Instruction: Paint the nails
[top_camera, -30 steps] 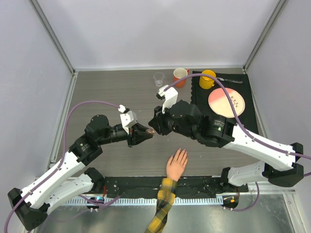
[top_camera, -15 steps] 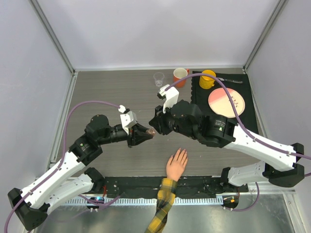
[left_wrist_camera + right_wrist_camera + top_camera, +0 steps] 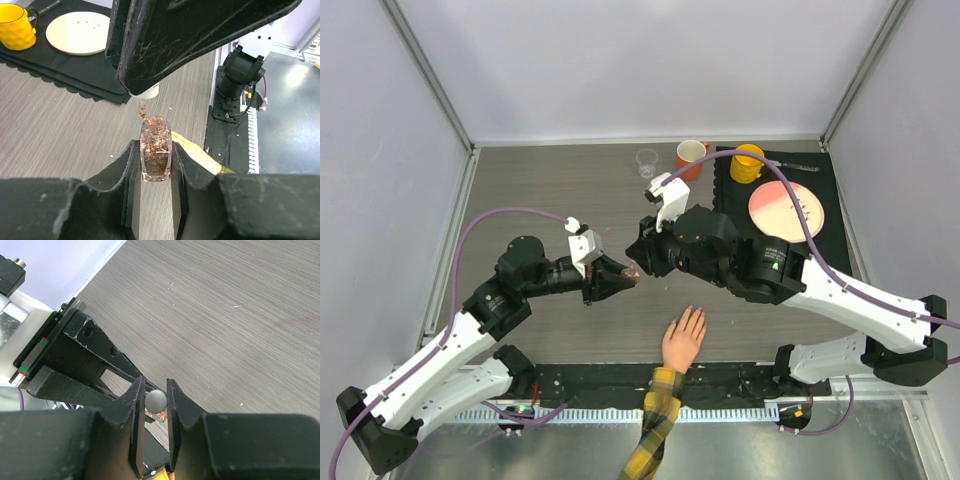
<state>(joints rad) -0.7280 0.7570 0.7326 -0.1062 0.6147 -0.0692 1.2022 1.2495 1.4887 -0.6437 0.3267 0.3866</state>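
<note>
Copper-glitter polish (image 3: 156,134) inside clear bottle (image 3: 156,162) (left tool (image 3: 154,149))

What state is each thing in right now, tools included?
left tool, shut on polish bottle
polish bottle, uncapped
right tool, shut on brush cap
brush cap, off, brush just above bottle mouth
fake hand, lying flat
orange mug, upright
yellow mug, upright
</note>
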